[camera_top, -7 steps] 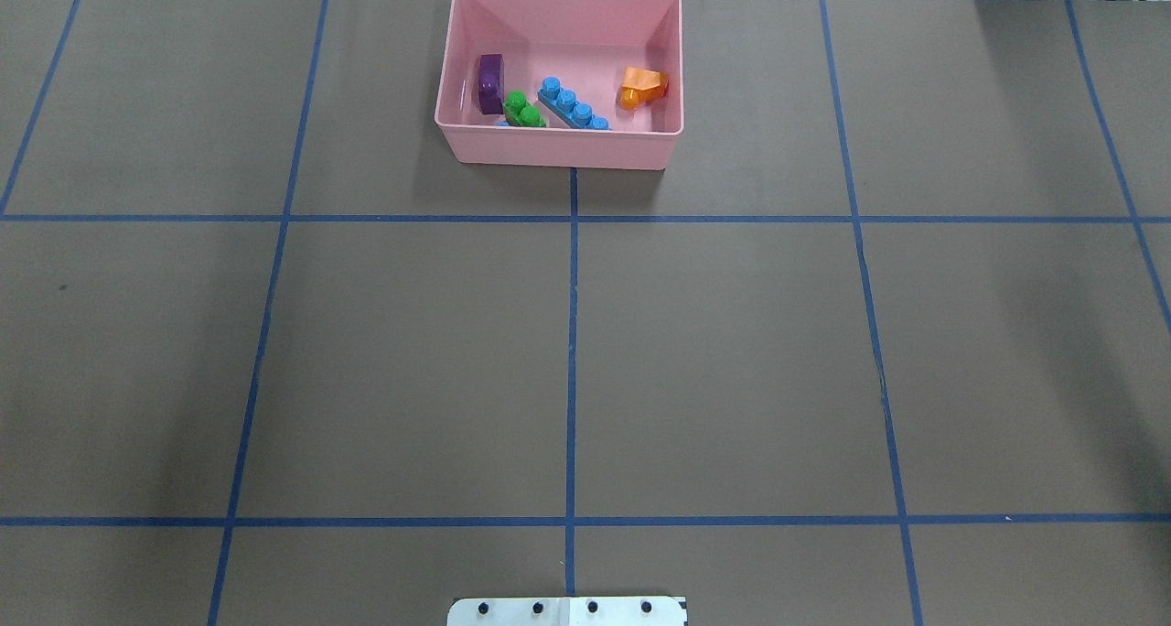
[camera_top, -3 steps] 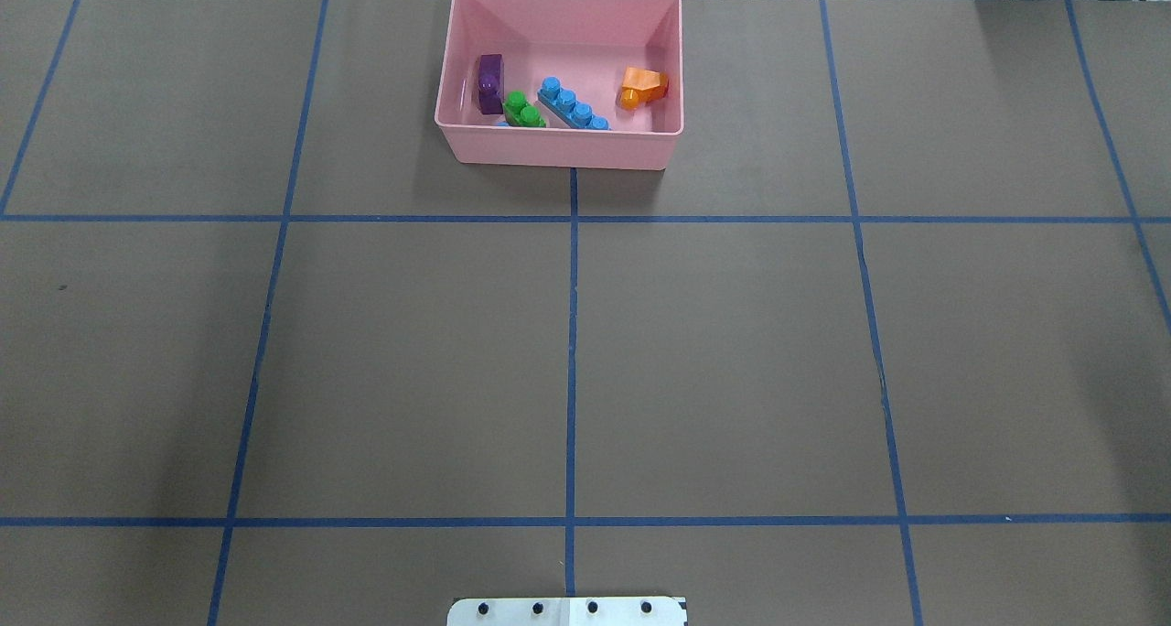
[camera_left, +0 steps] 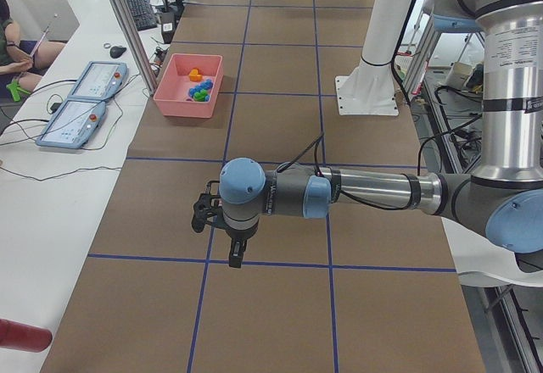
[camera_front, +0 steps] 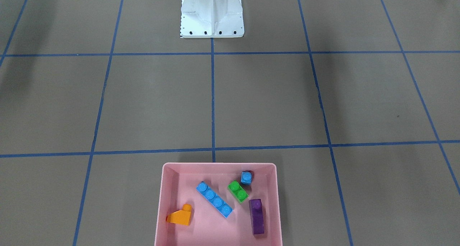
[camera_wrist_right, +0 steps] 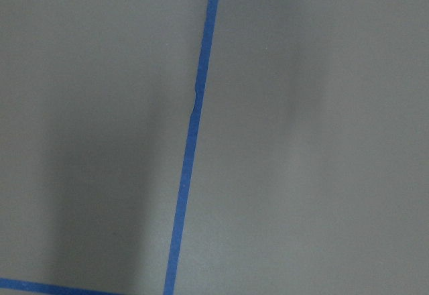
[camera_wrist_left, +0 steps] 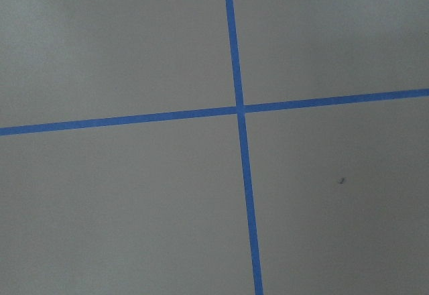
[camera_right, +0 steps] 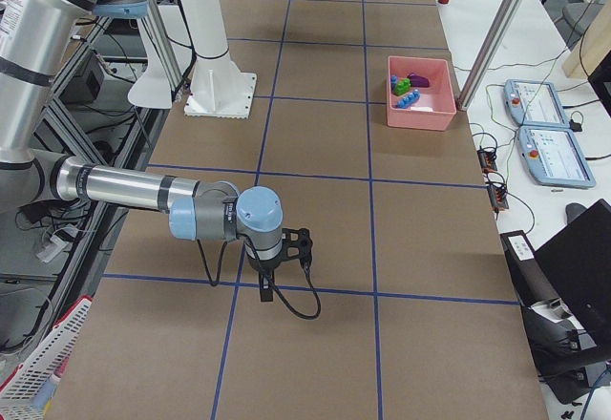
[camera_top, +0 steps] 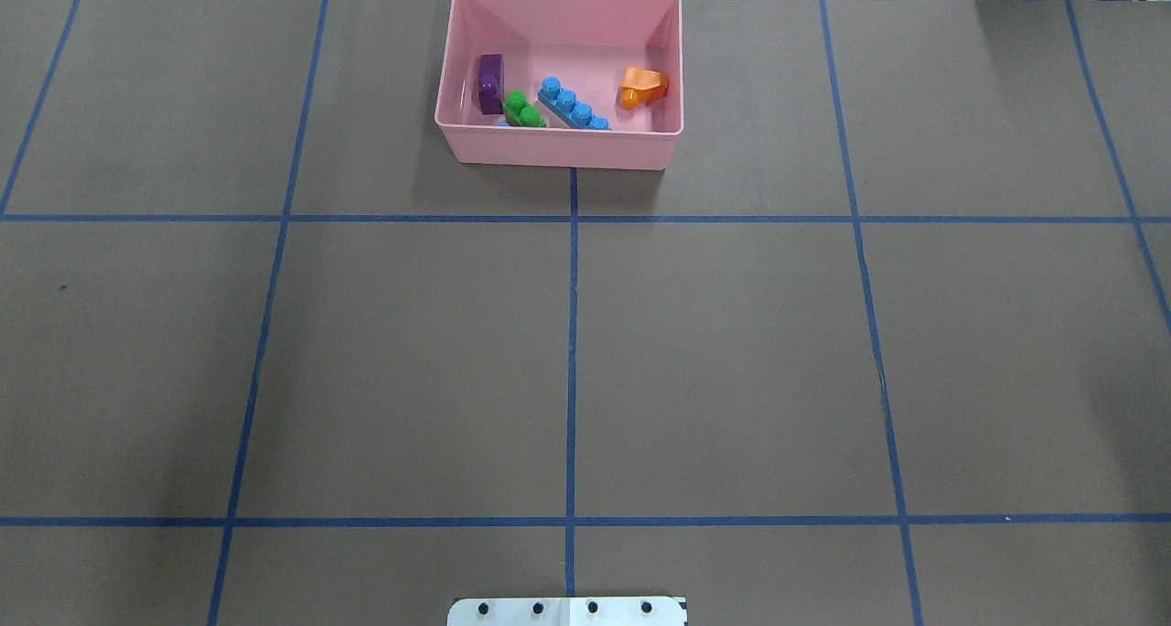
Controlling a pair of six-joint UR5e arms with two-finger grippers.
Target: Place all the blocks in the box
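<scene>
The pink box [camera_front: 219, 164] stands at the table's far edge [camera_top: 558, 145]. In it lie the orange sloped block [camera_front: 179, 216], the long blue block [camera_front: 214, 199], the green block [camera_front: 238, 191], the tiny blue block [camera_front: 246, 177] and the purple block [camera_front: 257, 216]. No block lies on the table outside it. My left gripper [camera_left: 233, 254] shows only in the exterior left view, well above the table and far from the box. My right gripper [camera_right: 272, 282] shows only in the exterior right view, also far from it. I cannot tell whether either is open or shut.
The white base plate [camera_front: 212, 16] sits at the robot's side of the table [camera_top: 567, 610]. Blue tape lines grid the brown table. Two control tablets [camera_left: 85, 97] are on a side desk beyond the box, and a seated person is beside the desk.
</scene>
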